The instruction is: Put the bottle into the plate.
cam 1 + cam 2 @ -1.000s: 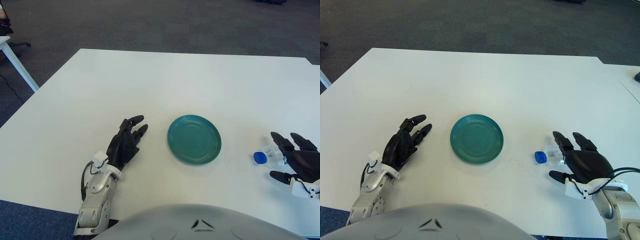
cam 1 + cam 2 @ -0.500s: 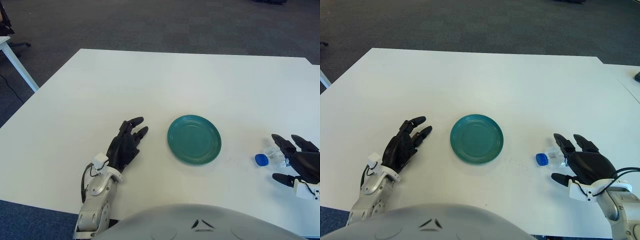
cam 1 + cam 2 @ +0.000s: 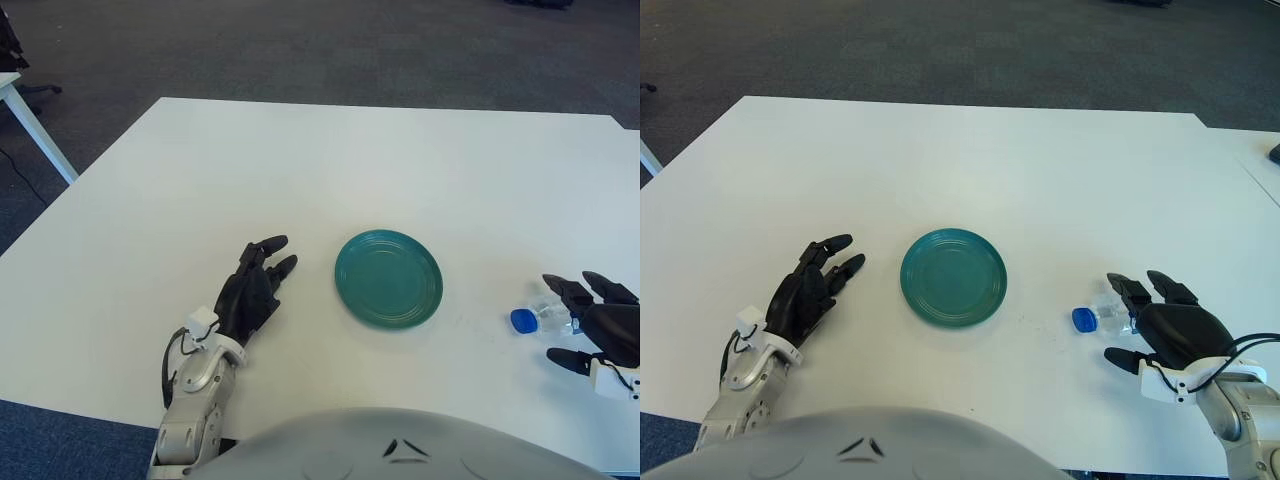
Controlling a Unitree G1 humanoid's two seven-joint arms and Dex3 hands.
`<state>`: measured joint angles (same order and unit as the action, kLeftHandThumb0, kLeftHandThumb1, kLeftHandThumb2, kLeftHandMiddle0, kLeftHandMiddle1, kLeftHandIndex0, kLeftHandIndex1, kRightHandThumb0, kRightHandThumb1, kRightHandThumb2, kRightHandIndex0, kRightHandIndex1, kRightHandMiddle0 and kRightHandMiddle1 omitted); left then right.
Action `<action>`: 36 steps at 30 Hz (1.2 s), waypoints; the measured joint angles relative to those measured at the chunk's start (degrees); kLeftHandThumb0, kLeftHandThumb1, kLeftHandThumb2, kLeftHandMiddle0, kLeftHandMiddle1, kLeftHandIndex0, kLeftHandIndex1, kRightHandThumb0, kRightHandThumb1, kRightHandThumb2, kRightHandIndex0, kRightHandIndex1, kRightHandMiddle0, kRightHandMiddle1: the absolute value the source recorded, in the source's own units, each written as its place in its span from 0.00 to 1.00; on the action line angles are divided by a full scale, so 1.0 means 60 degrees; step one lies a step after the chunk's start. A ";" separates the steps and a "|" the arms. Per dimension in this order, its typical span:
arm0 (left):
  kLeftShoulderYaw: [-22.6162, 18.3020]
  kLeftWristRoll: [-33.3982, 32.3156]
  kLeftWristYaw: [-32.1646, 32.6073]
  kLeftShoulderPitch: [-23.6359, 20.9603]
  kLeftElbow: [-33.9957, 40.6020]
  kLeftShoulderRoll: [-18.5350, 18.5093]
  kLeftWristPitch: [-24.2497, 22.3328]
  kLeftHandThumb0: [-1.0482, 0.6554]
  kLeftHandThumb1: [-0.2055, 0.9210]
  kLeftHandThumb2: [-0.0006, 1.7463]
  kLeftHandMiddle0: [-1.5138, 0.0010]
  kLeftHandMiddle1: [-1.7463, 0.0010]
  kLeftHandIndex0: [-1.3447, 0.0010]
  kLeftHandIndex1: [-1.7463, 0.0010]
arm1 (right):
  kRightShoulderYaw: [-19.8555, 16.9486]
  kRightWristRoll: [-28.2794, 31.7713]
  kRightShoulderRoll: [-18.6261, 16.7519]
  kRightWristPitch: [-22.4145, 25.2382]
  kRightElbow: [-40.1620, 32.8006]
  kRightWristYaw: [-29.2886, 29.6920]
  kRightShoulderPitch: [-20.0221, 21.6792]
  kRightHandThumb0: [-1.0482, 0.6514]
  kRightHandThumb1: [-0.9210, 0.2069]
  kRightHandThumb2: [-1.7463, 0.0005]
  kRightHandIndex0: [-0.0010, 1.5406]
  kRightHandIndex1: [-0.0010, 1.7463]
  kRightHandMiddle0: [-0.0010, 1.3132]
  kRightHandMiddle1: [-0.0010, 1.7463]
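White tabletop [image 3: 330, 160] is seen in the left eye view against dark carpet, with a green plate [image 3: 388, 278] at its centre. A bottle [image 3: 535, 317] lies on its side well right of the plate, blue cap toward it. In the right eye view, the right hand [image 3: 1170, 335] is cupped over the bottle, fingers spread, no closed grip visible. The left hand [image 3: 810, 292] is shown left of the plate, fingers relaxed.

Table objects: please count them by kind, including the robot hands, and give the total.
Plate: 1, teal, bare
Bottle: 1, clear, blue cap, lying on its side
Robot hands: 2, left hand open beside the plate, right hand over the bottle
Total: 4
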<state>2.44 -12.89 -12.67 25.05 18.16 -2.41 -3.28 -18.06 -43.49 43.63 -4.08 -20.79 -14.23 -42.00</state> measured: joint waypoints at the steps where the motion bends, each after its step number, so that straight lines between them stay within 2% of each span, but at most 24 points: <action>1: -0.0001 0.0014 0.0019 0.0000 -0.0004 0.0005 0.0002 0.23 1.00 0.53 0.74 0.71 0.95 0.35 | -0.0008 -0.0001 -0.0085 0.0063 -0.0034 0.0022 0.0001 0.00 0.00 0.68 0.14 0.50 0.00 0.71; 2: -0.0002 0.0026 0.0036 0.0000 -0.0009 0.0012 0.0005 0.23 1.00 0.53 0.74 0.70 0.94 0.34 | -0.0021 -0.0002 -0.0170 0.0109 -0.0055 0.0048 0.0003 0.00 0.00 0.70 0.25 0.68 0.07 0.81; 3: -0.0003 0.0057 0.0071 -0.0001 -0.0015 0.0021 0.0006 0.23 1.00 0.53 0.74 0.69 0.94 0.34 | -0.0041 -0.0003 -0.0258 0.0164 -0.0075 0.0078 0.0006 0.00 0.00 0.71 0.32 0.79 0.12 0.88; 4: -0.0003 0.0097 0.0115 -0.0003 -0.0019 0.0033 0.0006 0.23 1.00 0.53 0.74 0.68 0.93 0.34 | -0.0054 -0.0003 -0.0332 0.0211 -0.0089 0.0096 0.0007 0.00 0.00 0.71 0.36 0.87 0.15 0.92; 5: -0.0004 0.0144 0.0167 -0.0007 -0.0020 0.0053 0.0010 0.23 1.00 0.53 0.74 0.68 0.93 0.34 | -0.0064 -0.0003 -0.0399 0.0253 -0.0103 0.0102 0.0007 0.01 0.00 0.72 0.38 0.89 0.17 0.94; 6: -0.0004 0.0181 0.0213 -0.0012 -0.0020 0.0080 0.0011 0.22 1.00 0.51 0.74 0.65 0.90 0.32 | -0.0064 0.0000 -0.0469 0.0294 -0.0099 0.0103 0.0004 0.02 0.00 0.72 0.46 0.93 0.30 0.96; 7: -0.0005 0.0202 0.0270 -0.0013 -0.0018 0.0103 0.0010 0.22 1.00 0.50 0.74 0.63 0.88 0.32 | -0.0079 0.0007 -0.0531 0.0345 -0.0102 0.0112 0.0004 0.03 0.00 0.73 0.51 0.96 0.39 0.97; 8: -0.0007 0.0225 0.0374 -0.0014 -0.0016 0.0162 0.0007 0.22 1.00 0.49 0.75 0.63 0.87 0.31 | -0.0115 0.0062 -0.0639 0.0394 -0.0121 0.0137 0.0015 0.03 0.00 0.73 0.53 0.97 0.42 0.98; 10: -0.0020 0.0249 0.0558 -0.0015 -0.0003 0.0281 -0.0015 0.22 1.00 0.46 0.74 0.60 0.85 0.30 | -0.0124 0.0228 -0.0834 0.0465 -0.0137 0.0178 0.0016 0.04 0.00 0.72 0.61 0.99 0.55 0.99; 16: -0.0042 0.0328 0.0771 -0.0005 -0.0008 0.0504 0.0069 0.22 1.00 0.42 0.74 0.51 0.81 0.24 | -0.0145 0.0313 -0.1179 0.0528 -0.0174 0.0491 0.0048 0.06 0.00 0.71 0.73 1.00 0.77 1.00; 19: -0.0047 0.0393 0.0798 0.0021 -0.0026 0.0530 0.0271 0.23 1.00 0.42 0.74 0.47 0.80 0.19 | -0.0145 0.0303 -0.1240 0.0502 -0.0172 0.0647 0.0052 0.10 0.00 0.73 0.75 1.00 0.82 1.00; 21: -0.0037 0.0459 0.0813 0.0043 -0.0041 0.0542 0.0436 0.23 1.00 0.42 0.73 0.45 0.79 0.16 | -0.0145 0.0296 -0.1262 0.0454 -0.0162 0.0751 0.0050 0.15 0.05 0.71 0.75 1.00 0.82 1.00; 25: 0.0005 0.0644 0.0837 0.0058 -0.0125 0.0601 0.0836 0.23 1.00 0.42 0.72 0.39 0.78 0.11 | -0.0145 0.0283 -0.1314 0.0352 -0.0112 0.0962 0.0046 0.28 0.30 0.48 0.77 1.00 0.85 1.00; 31: 0.0022 0.0723 0.0898 0.0051 -0.0231 0.0748 0.1075 0.23 1.00 0.42 0.73 0.30 0.76 0.06 | -0.0157 0.0312 -0.1491 0.0290 -0.0035 0.1292 0.0064 0.39 0.50 0.27 0.80 1.00 0.86 1.00; 36: 0.0091 0.0721 0.0961 0.0071 -0.0215 0.0933 0.1212 0.22 1.00 0.43 0.73 0.27 0.75 0.05 | -0.0256 0.0594 -0.1720 0.0298 -0.0013 0.1350 0.0122 0.44 0.60 0.18 0.82 1.00 0.88 1.00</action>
<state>2.99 -8.56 -6.91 25.48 16.87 3.18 3.99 -19.59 -39.92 33.31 -2.30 -20.87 -6.13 -41.26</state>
